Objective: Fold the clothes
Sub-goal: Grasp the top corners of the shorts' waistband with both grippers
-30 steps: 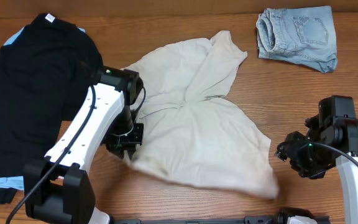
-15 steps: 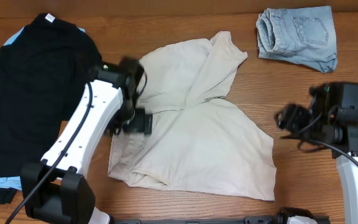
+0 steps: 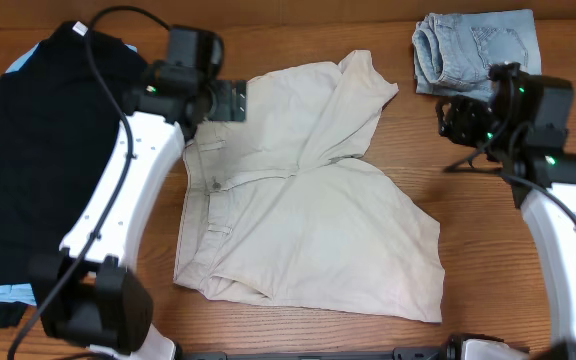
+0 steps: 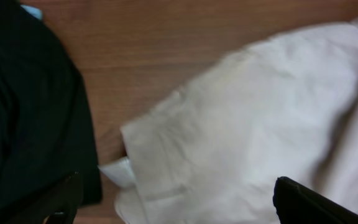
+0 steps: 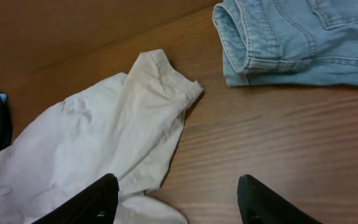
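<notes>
Shorts [image 3: 308,220] of khaki cotton lay rumpled on the desk [image 3: 468,270], soft, light, limp; waistband corners looked best to pinch. Left fingers [image 4: 309,202] and right fingers [image 5: 86,202] stood spread, empty.

Wooden table [image 3: 478,230] — khaki shorts [image 3: 308,230], denim shorts [image 3: 478,45], black T-shirt [image 3: 48,150], perhaps over something light-blue [image 3: 18,65]

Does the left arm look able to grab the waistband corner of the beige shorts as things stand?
Probably yes: the left gripper hangs open just over that corner of the beige shorts, and nothing lies on top of it.
</notes>
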`<state>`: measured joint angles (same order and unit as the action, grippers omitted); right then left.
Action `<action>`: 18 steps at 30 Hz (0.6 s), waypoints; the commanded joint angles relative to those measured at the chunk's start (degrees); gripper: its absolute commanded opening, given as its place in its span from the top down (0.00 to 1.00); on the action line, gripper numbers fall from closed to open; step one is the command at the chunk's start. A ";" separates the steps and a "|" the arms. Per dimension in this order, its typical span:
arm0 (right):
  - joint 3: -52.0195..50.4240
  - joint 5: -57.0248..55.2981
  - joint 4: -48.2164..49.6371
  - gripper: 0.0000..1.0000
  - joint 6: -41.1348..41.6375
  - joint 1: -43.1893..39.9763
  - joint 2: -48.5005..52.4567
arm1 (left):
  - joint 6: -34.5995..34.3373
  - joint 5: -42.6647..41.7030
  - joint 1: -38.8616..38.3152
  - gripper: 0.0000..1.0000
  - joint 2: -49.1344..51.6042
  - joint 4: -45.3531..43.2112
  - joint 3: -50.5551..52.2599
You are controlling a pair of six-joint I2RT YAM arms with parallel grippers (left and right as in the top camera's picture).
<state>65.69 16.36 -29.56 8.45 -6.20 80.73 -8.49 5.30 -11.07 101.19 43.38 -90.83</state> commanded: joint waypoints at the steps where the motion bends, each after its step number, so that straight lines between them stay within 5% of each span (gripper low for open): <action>1: 1.97 0.28 3.43 0.36 -1.46 0.20 3.32 | 1.46 -3.48 4.31 0.00 4.81 -2.40 -0.74; 18: 1.95 0.26 4.61 0.37 -1.46 0.20 9.62 | -1.11 -9.68 8.07 0.03 21.38 -4.92 -0.74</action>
<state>65.71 16.32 -24.93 7.44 -6.17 90.50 -7.68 -1.78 -3.60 120.22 38.89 -90.83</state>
